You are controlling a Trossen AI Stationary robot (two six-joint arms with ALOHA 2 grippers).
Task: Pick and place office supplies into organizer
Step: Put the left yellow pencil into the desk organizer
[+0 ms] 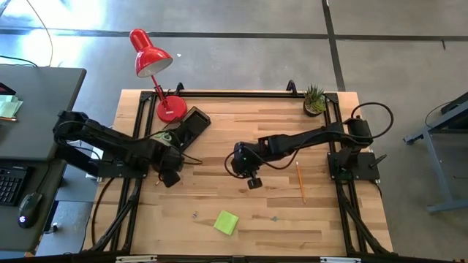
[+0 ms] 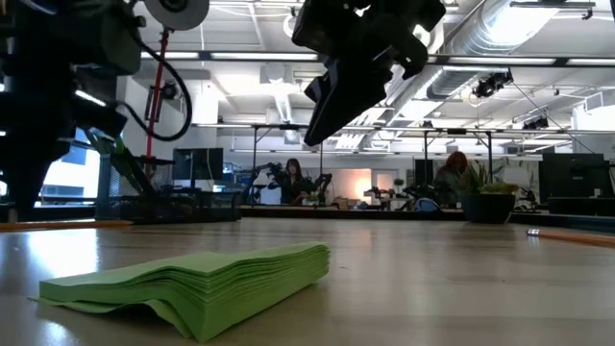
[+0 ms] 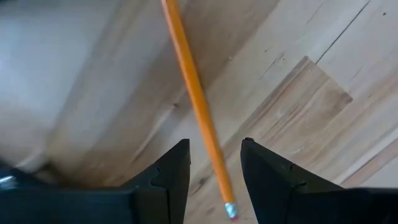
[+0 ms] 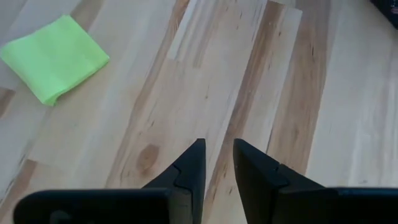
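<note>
My left gripper (image 3: 214, 165) is open, low over the table's left part (image 1: 170, 175). Its fingers stand on either side of an orange pencil (image 3: 194, 99) that lies flat on the wood, near the eraser end (image 3: 230, 211), without touching it. My right gripper (image 4: 217, 162) is open and raised over the table's middle (image 1: 253, 180), holding nothing. The lime-green sticky-note pad (image 1: 226, 222) lies flat near the near edge and also shows in the right wrist view (image 4: 56, 56). A second pencil (image 1: 300, 181) lies on the right. The black organizer (image 1: 192, 122) sits by the lamp base, green-handled scissors (image 1: 164, 137) standing in it.
A red desk lamp (image 1: 150, 55) stands at the far left corner and a small potted plant (image 1: 314, 100) at the far right. Tiny metal clips (image 1: 194, 215) (image 1: 274, 218) lie near the pad. Bare wood spreads between the two grippers and toward the near edge.
</note>
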